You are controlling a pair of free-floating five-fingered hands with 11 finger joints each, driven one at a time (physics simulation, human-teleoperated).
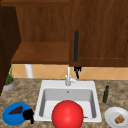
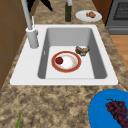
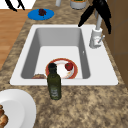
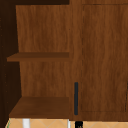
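My left hand [image 1: 28, 114] hangs at the front left, at the right edge of a blue plate [image 1: 10, 117] that holds dark grapes [image 1: 15, 110]; its fingers look straight, and it also appears as the left hand [image 3: 12, 4] beyond the plate. My right hand [image 1: 77, 70] floats open just below the wall cabinet, to the right of the white faucet [image 1: 68, 78]; as the right hand [image 3: 100, 8] it spreads long straight fingers over the faucet, holding nothing. In the sink lies a red-rimmed plate [image 2: 75, 68] with a small red fruit [image 2: 59, 60], beside a brown item [image 2: 82, 50].
A large red ball shape [image 1: 67, 114] covers the sink's front edge. A dark green bottle [image 1: 106, 94] and a white plate [image 1: 111, 113] of bread stand on the right counter. A potted plant [image 1: 9, 81] is far left. The cabinet's black handle [image 4: 76, 98] hangs above my right hand.
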